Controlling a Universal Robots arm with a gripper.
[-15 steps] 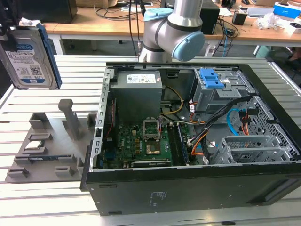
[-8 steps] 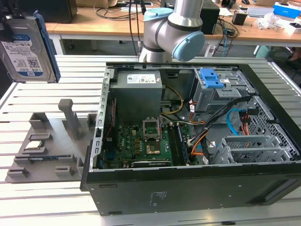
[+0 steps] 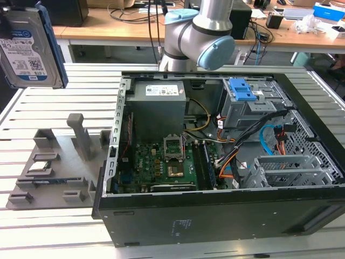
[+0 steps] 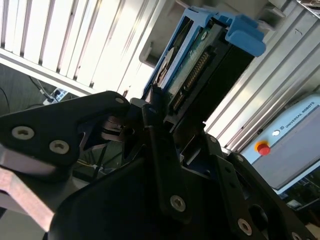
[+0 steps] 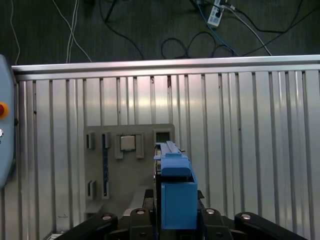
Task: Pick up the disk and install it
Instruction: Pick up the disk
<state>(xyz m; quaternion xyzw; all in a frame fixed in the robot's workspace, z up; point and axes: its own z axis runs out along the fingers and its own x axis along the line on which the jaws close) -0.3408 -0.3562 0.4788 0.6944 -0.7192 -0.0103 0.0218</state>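
Wooden desks [image 3: 97,31] behind slatted aluminium table [image 3: 54,232]

Silver-grey arm [image 3: 207,16], pale blue joint caps [image 3: 215,53], black claw [image 4: 162,112], silver screws [image 4: 177,202]

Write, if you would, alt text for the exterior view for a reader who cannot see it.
The disk, label facing the camera, is raised at the exterior view's upper left, above a grey fixture on the slatted table. An open computer case lies at centre, motherboard exposed, with the robot arm behind it.
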